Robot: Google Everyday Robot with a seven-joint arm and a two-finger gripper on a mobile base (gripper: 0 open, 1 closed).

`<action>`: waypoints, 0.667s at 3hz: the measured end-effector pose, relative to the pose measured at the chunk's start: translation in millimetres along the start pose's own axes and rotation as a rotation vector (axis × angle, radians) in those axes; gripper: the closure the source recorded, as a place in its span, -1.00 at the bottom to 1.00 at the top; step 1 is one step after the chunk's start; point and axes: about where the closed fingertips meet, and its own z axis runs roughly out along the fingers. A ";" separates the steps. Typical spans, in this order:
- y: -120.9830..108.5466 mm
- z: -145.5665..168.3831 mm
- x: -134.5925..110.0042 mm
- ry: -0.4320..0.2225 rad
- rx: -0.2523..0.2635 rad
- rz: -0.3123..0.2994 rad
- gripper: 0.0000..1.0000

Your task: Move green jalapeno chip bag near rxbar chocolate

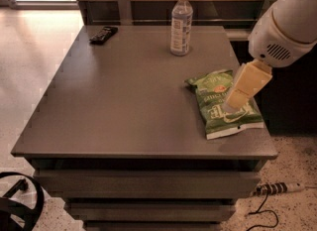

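Note:
The green jalapeno chip bag (221, 104) lies flat near the table's right front corner, white bottom edge toward the front. The rxbar chocolate (103, 33) is a small dark bar at the far left corner of the table. My gripper (236, 102) comes down from the upper right on a white arm; its cream-coloured tip is over the middle of the chip bag, well above its surface.
A clear plastic water bottle (181, 23) stands upright at the back middle of the grey table (114, 101). A low wall with metal posts runs behind the table. A power strip and cable (277, 189) lie on the floor at the right front.

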 end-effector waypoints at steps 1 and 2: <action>-13.4 34.0 -7.1 -0.049 -0.005 0.072 -1.00; -24.2 69.1 -11.2 -0.095 -0.032 0.136 -1.00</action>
